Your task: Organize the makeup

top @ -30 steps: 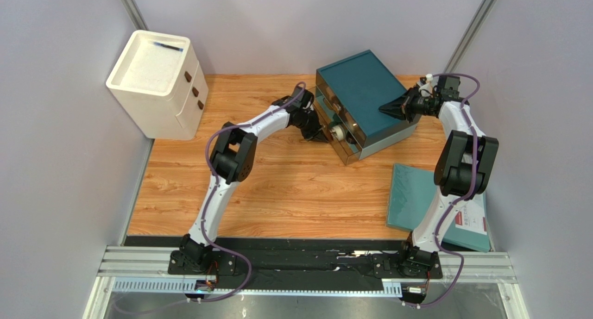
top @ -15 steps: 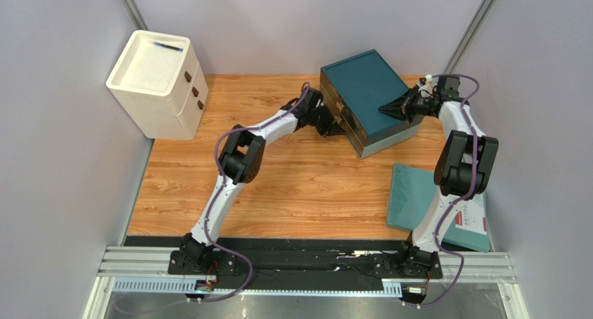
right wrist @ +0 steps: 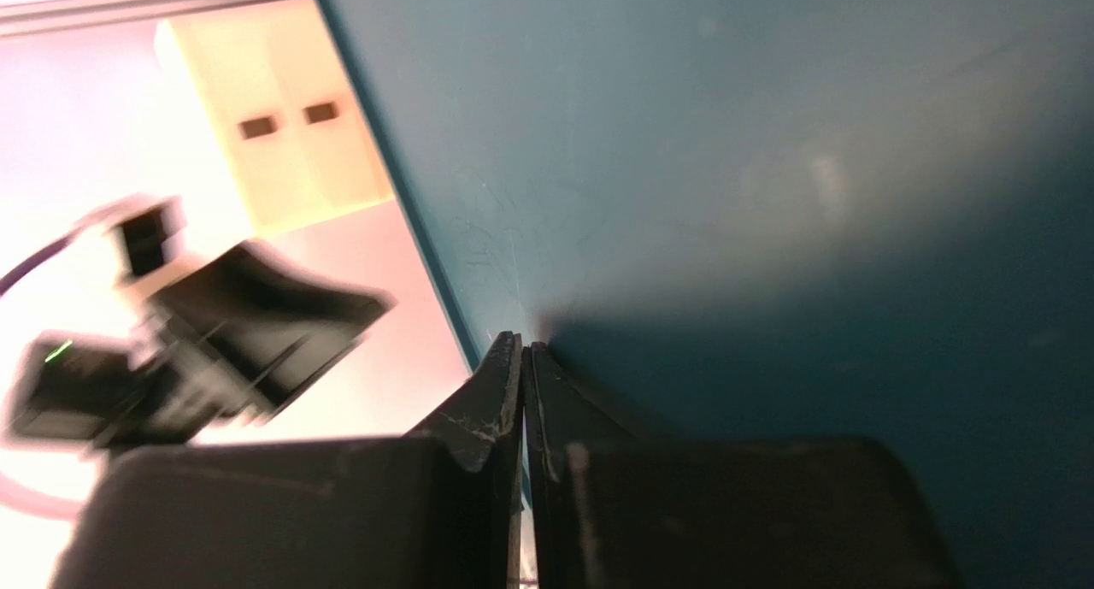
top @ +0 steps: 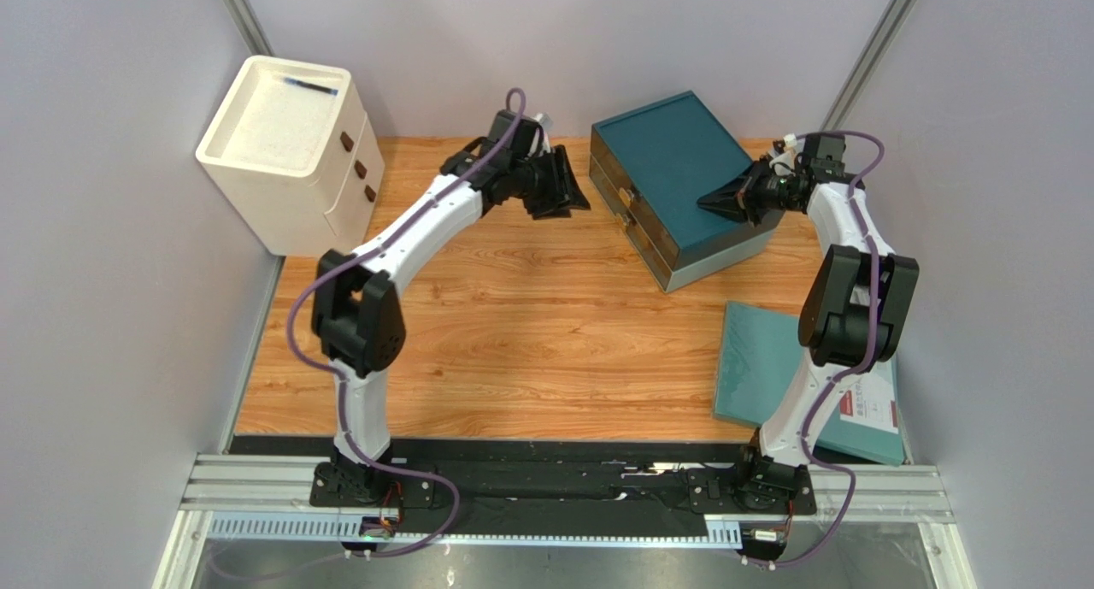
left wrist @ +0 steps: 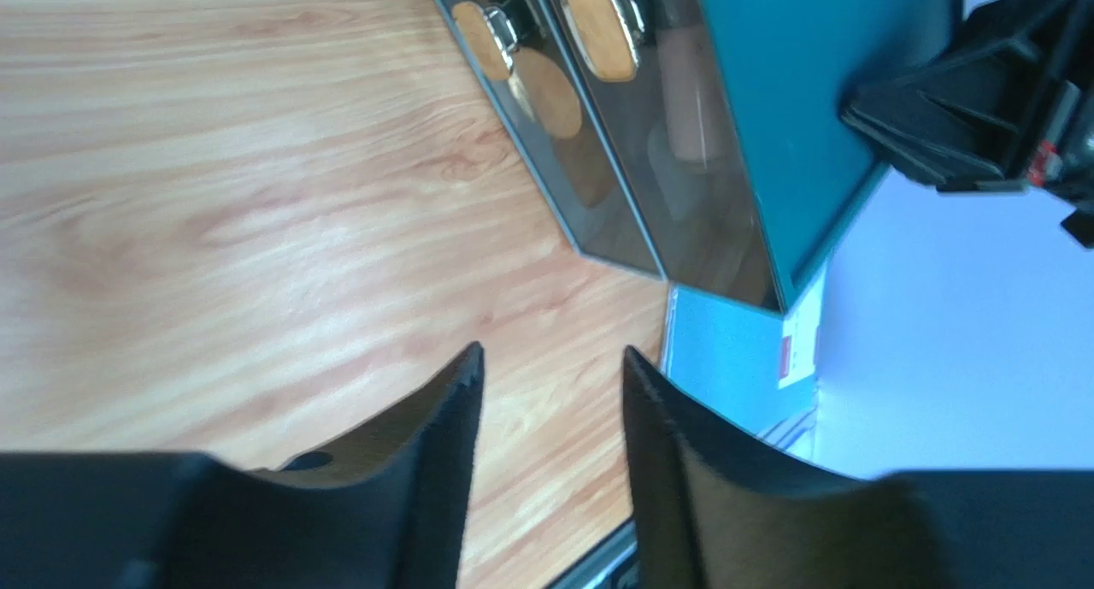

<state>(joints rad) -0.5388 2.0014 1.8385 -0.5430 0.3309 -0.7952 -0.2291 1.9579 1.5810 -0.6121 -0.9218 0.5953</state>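
Peering through the smoky fronts of the teal rectangular drawer box, I glimpse a peach plastic tube closed inside, probably light, squashy and slick, best pinched mid-body. The left gripper hangs spread and empty; the right gripper, tips pressed together, touches the lid.

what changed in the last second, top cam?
The left gripper pushed the open drawer of the teal drawer box shut, then drew back to the left, clear of the box, open and empty. The drawer fronts now sit flush. Unchanged: the right gripper stays shut with its tips on the box top, and the white drawer cabinet has not moved.
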